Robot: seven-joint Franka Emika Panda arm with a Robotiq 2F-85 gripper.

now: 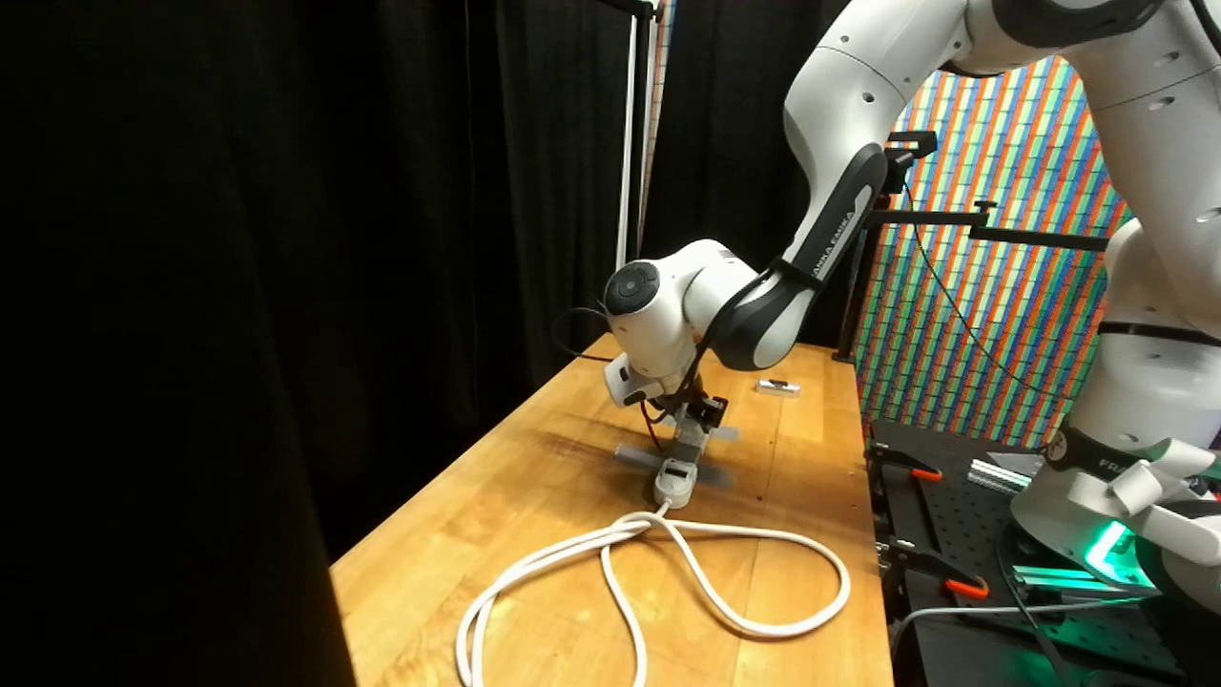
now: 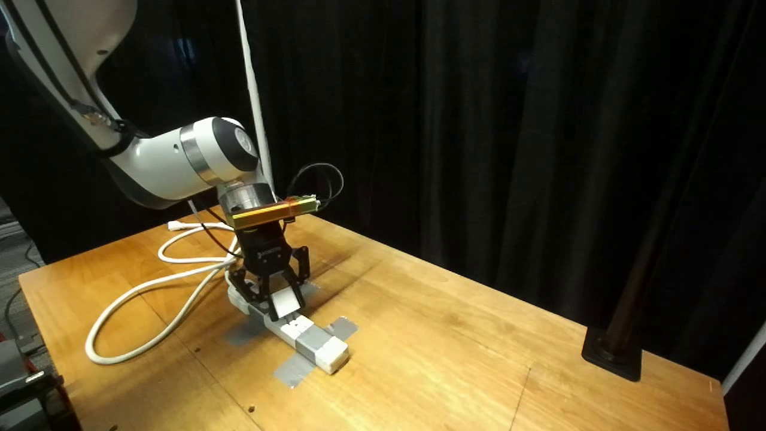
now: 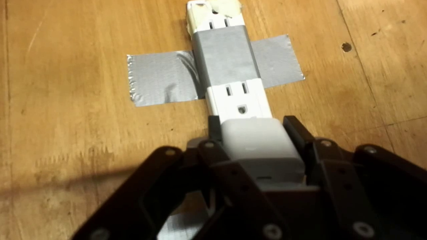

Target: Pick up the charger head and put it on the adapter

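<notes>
Table point(image 2: 449, 359), gripped charger head point(image 3: 260, 140), adapter point(image 3: 235, 101) part-hidden

The arm point(image 1: 839, 215) arches downward, 2 jaws clamped.

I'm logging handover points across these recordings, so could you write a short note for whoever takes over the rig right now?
End effector: closed on the small white block-shaped charger head.
Long whitish plastic power strip: held to the wooden table by silvery tape, beneath the charger head.
Done: charger head gripped and over the strip.
Left: seat it, then release. Its prongs show above the strip; how far they are in, if at all, is unclear.
</notes>
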